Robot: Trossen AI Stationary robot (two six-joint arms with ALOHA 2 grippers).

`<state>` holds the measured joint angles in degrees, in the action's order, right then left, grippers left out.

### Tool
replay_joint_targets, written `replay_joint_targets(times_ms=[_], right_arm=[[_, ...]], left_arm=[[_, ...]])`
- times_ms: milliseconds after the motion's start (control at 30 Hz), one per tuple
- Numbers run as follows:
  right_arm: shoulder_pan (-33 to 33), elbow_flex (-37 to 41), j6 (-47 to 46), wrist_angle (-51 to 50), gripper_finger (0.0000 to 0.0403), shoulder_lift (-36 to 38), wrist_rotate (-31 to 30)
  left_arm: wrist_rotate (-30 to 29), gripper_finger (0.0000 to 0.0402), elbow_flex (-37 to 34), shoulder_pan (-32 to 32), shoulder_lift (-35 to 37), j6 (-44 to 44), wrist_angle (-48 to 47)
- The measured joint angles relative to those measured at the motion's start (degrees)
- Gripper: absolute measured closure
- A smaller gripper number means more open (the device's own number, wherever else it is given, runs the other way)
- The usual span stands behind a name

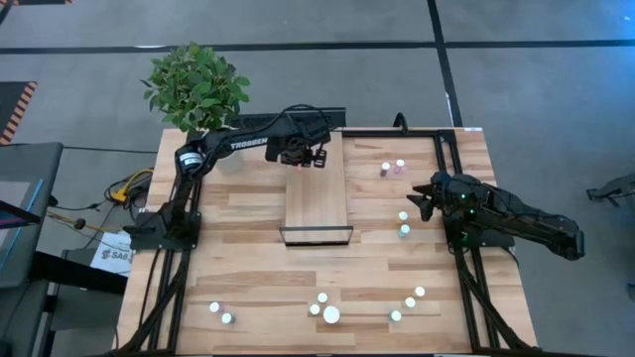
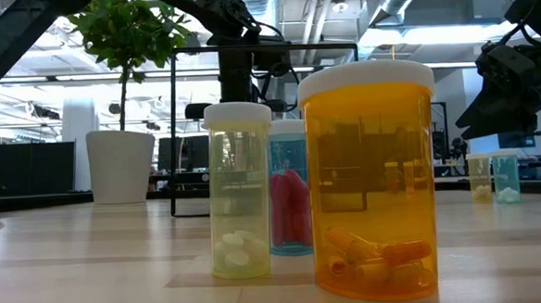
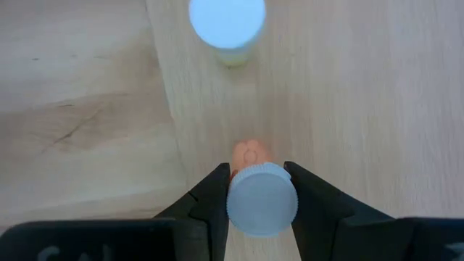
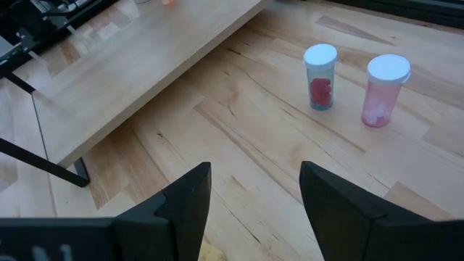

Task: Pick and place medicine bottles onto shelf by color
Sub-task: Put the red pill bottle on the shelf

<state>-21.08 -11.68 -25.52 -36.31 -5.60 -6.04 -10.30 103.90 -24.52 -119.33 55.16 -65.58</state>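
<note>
Open industrial room, grey floor, light-wood table [image 1: 248,288] with a potted plant [image 1: 195,84] at its far left. Left gripper [image 3: 261,199] is clamped on an orange bottle [image 3: 250,154] just under its white cap, over the far end of the shelf [image 1: 316,188], beside a yellowish bottle [image 3: 228,25]. Right gripper [image 4: 254,206] hovers with fingers apart, holding nothing, near teal and pink bottles [image 4: 320,76]. Bottles look light, rigid, slick plastic; best gripped across the body below the cap. Only the left wrist view shows the grip; the low view shows pills inside the near bottles [image 2: 369,179].
</note>
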Motion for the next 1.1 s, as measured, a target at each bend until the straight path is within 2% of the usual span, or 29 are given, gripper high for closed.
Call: replay_joint_targets(times_ms=[733,867,1100], right_arm=[[0.0,0.0,0.0,0.0,0.0168,0.0,0.0],[0.0,0.0,0.0,0.0,0.0168,0.0,0.0],[0.0,0.0,0.0,0.0,0.0168,0.0,0.0]], left_arm=[[-1.5,0.0298,-1.1,0.3,0.1,-1.2,1.7],[-1.3,0.028,-1.1,0.3,0.1,-1.2,1.7],[-0.9,0.0225,-1.1,0.3,0.1,-2.2,1.9]])
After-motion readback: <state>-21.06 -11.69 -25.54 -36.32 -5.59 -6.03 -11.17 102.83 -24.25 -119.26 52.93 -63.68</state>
